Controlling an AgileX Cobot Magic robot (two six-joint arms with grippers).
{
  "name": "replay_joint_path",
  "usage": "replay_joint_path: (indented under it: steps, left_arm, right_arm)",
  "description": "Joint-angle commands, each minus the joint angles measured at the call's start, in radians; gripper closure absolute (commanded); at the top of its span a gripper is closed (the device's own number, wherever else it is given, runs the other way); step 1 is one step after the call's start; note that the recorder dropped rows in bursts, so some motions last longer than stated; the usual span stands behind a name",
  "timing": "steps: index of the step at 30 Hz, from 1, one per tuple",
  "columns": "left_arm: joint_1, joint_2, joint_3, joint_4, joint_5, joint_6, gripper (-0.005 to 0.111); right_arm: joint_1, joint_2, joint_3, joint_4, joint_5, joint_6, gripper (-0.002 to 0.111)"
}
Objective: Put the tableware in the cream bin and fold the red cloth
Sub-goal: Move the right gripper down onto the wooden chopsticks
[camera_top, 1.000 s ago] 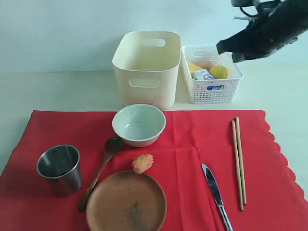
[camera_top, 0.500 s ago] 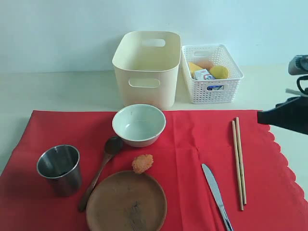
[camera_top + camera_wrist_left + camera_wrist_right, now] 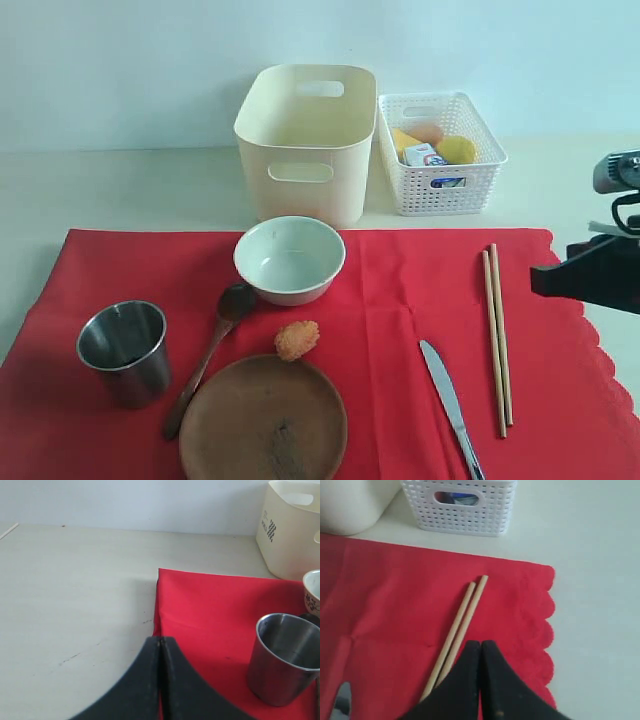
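A big red cloth [image 3: 400,290] is spread flat on the tabletop [image 3: 150,190]. One edge, on the right in the exterior view, is cut in little waves.

Behind the cloth the tall cream bin [image 3: 300,205] is set upright. Only smooth cream walls are seen inside it, and its floor is hidden by the front wall. Just beside it, on the right, the low white lattice basket [image 3: 482,185] is placed. Inside the basket a small blue-and-white milk carton [image 3: 425,155], a yellow lemon [image 3: 457,150], a yellow wedge [image 3: 401,139] and a round orange thing [image 3: 428,131] are packed close together.

All the tableware is laid on the cloth. The pale bowl [image 3: 290,262] is set upright right in front of the cream bin, with a bare inside. The steel cup [image 3: 125,352] is stood upright near the left edge. The wooden spoon [image 3: 208,355] is laid between the cup and the brown plate [image 3: 230,415]. A dark smudge is seen on the plate. A crumbly orange bit [image 3: 297,340] is laid at the plate's far rim.

A knife [image 3: 447,400] and two chopsticks [image 3: 497,330] are laid on the right half of the cloth.

The left end effector [image 3: 160,642] is pressed together with nothing in it, over the cloth's edge near the cup. The right end effector [image 3: 480,646] is pressed together too, with nothing held, just beside the chopsticks.
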Motion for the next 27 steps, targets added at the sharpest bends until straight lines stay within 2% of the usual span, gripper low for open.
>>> replay_joint_path:
  steps: [1,5,9,11,14,20,27]
  left_arm:
    - [0.001,-0.007,0.002,-0.006,-0.011,-0.004,0.107]
    - [0.001,-0.007,0.002,-0.006,-0.011,-0.004,0.107]
    - [0.001,-0.007,0.002,-0.006,-0.011,-0.004,0.107]
    - [0.001,-0.007,0.002,-0.006,-0.011,-0.004,0.107]
    - [0.001,-0.007,0.002,-0.006,-0.011,-0.004,0.107]
    - [0.001,-0.007,0.002,-0.006,-0.011,-0.004,0.107]
    - [0.001,-0.007,0.002,-0.006,-0.011,-0.004,0.107]
  right_arm:
    - [0.091,-0.007,0.005,-0.055,0.007,0.057,0.108]
    - [0.134,-0.007,0.005,-0.055,0.018,0.208,0.108]
    - [0.134,0.001,-0.013,-0.093,0.074,0.204,0.108]
    - [0.134,0.027,-0.067,-0.093,0.163,0.204,0.108]
    - [0.134,0.091,-0.237,-0.093,0.414,0.207,0.108]
    - [0.134,0.206,-0.449,-0.091,0.597,0.233,0.108]
    - [0.134,0.337,-0.673,-0.233,0.911,0.299,0.108]
